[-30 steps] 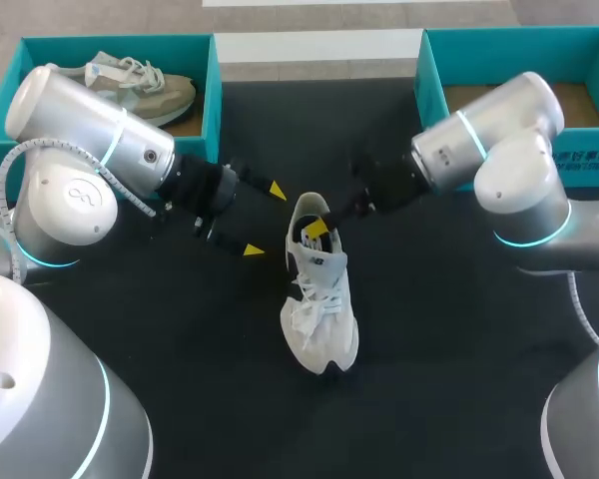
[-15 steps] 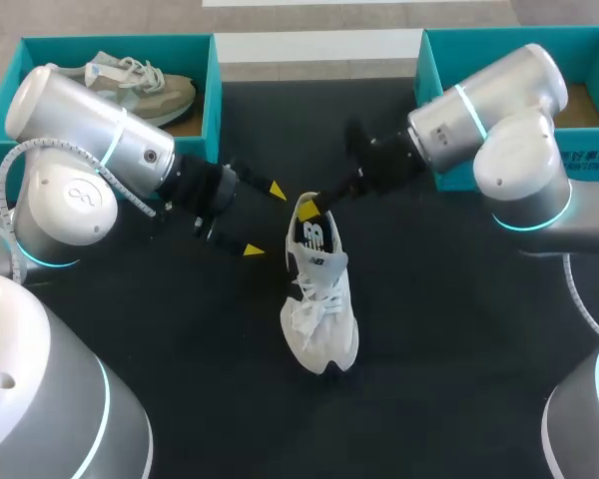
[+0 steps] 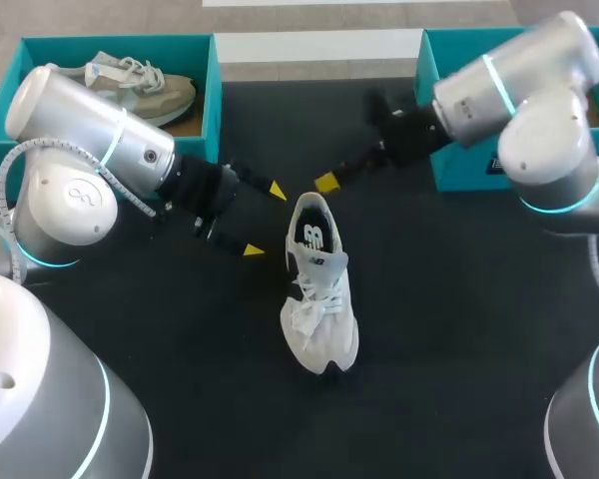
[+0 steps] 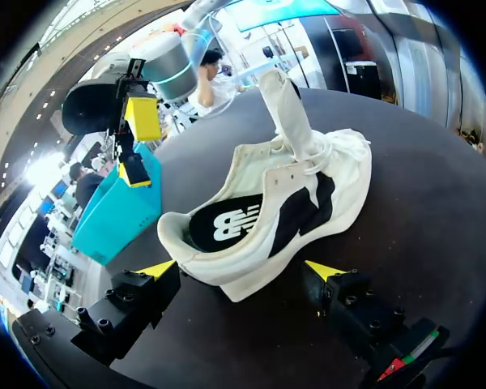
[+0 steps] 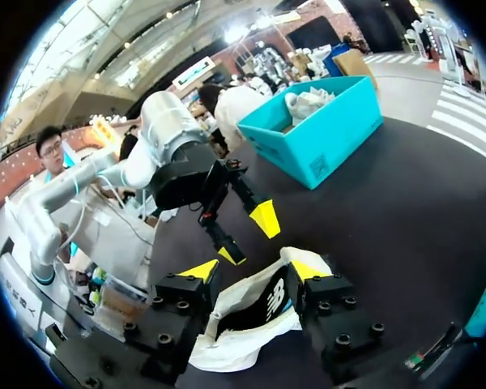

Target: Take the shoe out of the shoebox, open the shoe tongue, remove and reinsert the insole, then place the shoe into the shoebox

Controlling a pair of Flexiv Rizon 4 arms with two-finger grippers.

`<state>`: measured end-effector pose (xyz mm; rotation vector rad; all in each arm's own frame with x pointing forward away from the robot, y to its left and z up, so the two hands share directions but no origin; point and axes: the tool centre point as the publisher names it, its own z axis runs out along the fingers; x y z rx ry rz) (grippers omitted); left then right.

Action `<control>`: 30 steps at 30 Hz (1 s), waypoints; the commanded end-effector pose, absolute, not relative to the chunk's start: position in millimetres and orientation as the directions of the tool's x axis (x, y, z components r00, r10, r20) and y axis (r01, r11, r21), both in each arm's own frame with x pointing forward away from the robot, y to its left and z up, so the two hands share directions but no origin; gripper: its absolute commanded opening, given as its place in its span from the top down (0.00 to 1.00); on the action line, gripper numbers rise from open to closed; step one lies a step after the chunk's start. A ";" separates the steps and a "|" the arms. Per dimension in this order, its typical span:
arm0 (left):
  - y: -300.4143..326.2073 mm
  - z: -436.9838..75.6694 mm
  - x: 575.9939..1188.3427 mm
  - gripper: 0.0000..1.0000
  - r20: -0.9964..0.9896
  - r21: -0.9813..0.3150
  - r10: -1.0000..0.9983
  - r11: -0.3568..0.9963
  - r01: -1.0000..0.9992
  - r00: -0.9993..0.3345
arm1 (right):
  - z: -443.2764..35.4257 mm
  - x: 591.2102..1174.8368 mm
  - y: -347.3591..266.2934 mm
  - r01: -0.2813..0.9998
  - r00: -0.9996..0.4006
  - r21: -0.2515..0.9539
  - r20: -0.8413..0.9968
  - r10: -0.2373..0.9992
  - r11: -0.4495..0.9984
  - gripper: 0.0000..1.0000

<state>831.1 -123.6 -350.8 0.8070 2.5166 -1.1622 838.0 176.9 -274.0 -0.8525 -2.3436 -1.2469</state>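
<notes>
A white shoe [image 3: 317,289] lies on the black table, heel towards the back, with its black insole [image 3: 312,238] showing in the opening. My left gripper [image 3: 265,220] stands open just left of the heel. In the left wrist view the shoe [image 4: 283,194] lies ahead of the open left gripper [image 4: 240,269], its heel between the tips but untouched. My right gripper [image 3: 329,181] hangs open just behind the heel, holding nothing. In the right wrist view the shoe [image 5: 251,316] shows under the open right gripper [image 5: 253,270], with the left gripper [image 5: 247,237] beyond.
A teal shoebox [image 3: 20,60] at the back left holds a beige shoe [image 3: 140,85]. A second teal shoebox [image 3: 431,80] stands at the back right, partly behind my right arm. The black table stretches in front of the shoe.
My right gripper has drawn out of the shoe's opening, back and to the right, and its fingers have spread. The shoe and the left arm have stayed put.
</notes>
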 end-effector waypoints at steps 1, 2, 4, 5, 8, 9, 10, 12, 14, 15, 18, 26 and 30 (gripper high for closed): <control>-124.1 -350.3 830.4 0.00 -0.439 -0.617 0.379 0.531 0.580 -0.814 | -267.2 815.8 157.9 0.679 -0.731 0.609 0.511 0.452 0.410 1.00; -124.1 -350.3 830.4 0.00 -0.439 -0.617 0.379 0.531 0.580 -0.814 | -267.4 815.0 156.2 0.682 -0.728 0.597 0.502 0.466 0.421 1.00; -124.1 -350.3 830.4 0.00 -0.439 -0.617 0.379 0.531 0.580 -0.814 | -267.7 813.9 154.0 0.689 -0.720 0.603 0.507 0.474 0.402 1.00; -124.1 -350.3 830.4 0.00 -0.439 -0.617 0.379 0.531 0.580 -0.814 | -267.9 813.6 153.1 0.690 -0.719 0.602 0.507 0.477 0.401 1.00; -124.1 -350.3 830.4 0.00 -0.439 -0.617 0.379 0.531 0.580 -0.814 | -268.9 812.9 151.7 0.699 -0.709 0.599 0.512 0.485 0.391 1.00; -124.1 -350.3 830.4 0.00 -0.439 -0.617 0.379 0.531 0.580 -0.814 | -269.1 812.8 151.1 0.701 -0.707 0.599 0.513 0.487 0.387 1.00; -124.1 -350.3 830.4 0.00 -0.439 -0.617 0.379 0.531 0.580 -0.814 | -269.3 812.9 150.3 0.704 -0.703 0.598 0.513 0.491 0.383 1.00; -124.1 -350.3 830.4 0.00 -0.439 -0.617 0.379 0.531 0.580 -0.814 | -269.2 813.0 149.6 0.706 -0.701 0.599 0.510 0.499 0.379 1.00; -124.1 -350.3 830.4 0.00 -0.439 -0.617 0.379 0.531 0.580 -0.814 | -269.7 813.4 149.2 0.707 -0.699 0.596 0.507 0.504 0.380 1.00; -124.1 -350.3 830.4 0.00 -0.439 -0.617 0.379 0.531 0.580 -0.814 | -270.6 813.9 149.5 0.710 -0.697 0.592 0.508 0.507 0.383 1.00; -124.1 -350.3 830.4 0.00 -0.439 -0.617 0.379 0.531 0.580 -0.814 | -270.7 814.7 151.6 0.722 -0.685 0.570 0.511 0.519 0.392 1.00; -124.1 -350.3 830.4 0.00 -0.439 -0.617 0.379 0.531 0.580 -0.814 | -268.2 812.5 151.3 0.760 -0.638 0.533 0.505 0.582 0.371 1.00; -124.1 -350.3 830.4 0.00 -0.439 -0.617 0.379 0.531 0.580 -0.814 | -265.9 810.2 150.7 0.779 -0.608 0.523 0.493 0.623 0.346 1.00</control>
